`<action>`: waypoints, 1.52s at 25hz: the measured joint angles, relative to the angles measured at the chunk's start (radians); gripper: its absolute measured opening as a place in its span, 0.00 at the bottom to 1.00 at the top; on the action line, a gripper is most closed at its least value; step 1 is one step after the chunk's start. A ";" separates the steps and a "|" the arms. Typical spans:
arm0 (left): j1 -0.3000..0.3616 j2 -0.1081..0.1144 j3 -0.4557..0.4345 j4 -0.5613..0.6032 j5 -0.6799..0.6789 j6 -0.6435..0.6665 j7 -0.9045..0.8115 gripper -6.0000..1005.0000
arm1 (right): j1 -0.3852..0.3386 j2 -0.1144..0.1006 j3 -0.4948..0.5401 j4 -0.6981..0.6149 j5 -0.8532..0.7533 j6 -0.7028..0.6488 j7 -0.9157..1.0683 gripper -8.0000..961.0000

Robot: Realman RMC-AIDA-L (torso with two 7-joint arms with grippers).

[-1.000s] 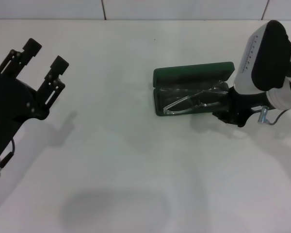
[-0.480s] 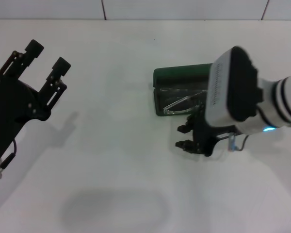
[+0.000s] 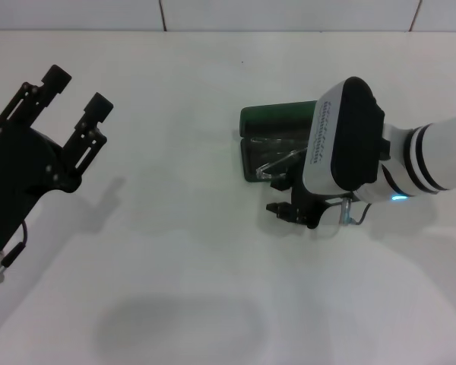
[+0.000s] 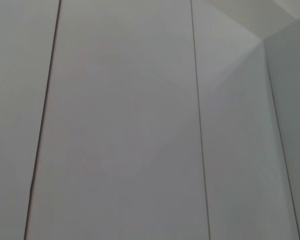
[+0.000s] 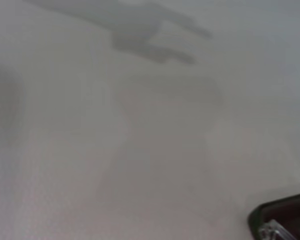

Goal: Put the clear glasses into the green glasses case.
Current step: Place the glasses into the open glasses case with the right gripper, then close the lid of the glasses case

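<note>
Desk (image 3: 213,99) is plain white. Right claw (image 3: 279,196) sits nearest, low over it just in front of the green glasses case (image 3: 277,120), fingers spread with nothing in them. Clear glasses (image 3: 277,162) lie inside that open case, partly hidden by the arm. Left claw (image 3: 76,90) hangs well off to the left, open and empty too.

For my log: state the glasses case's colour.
Dark green: the green glasses case, seen best in the head view, lies open with the clear glasses inside.
</note>
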 joint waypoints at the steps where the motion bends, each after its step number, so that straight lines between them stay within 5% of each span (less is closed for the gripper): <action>1: 0.000 0.000 0.000 0.000 0.001 0.000 0.000 0.61 | 0.003 0.000 0.000 0.007 0.000 0.011 0.001 0.35; 15: 0.003 -0.003 0.001 -0.011 0.002 0.001 0.000 0.61 | 0.020 0.000 0.000 0.037 0.003 0.089 0.023 0.35; 24: 0.014 -0.006 -0.007 -0.012 -0.010 0.003 0.017 0.61 | -0.070 -0.005 0.019 -0.109 0.033 -0.025 0.003 0.35; 34: -0.025 -0.013 -0.005 -0.147 -0.212 0.004 0.024 0.61 | -0.260 -0.009 0.322 -0.103 0.684 -0.237 -0.570 0.35; 35: -0.029 -0.013 -0.004 -0.149 -0.211 0.002 0.025 0.61 | -0.288 -0.009 0.421 0.038 0.940 -0.277 -0.801 0.35; 38: -0.039 -0.013 -0.005 -0.153 -0.211 -0.007 0.044 0.61 | -0.275 -0.010 0.550 0.295 1.183 -0.415 -1.039 0.35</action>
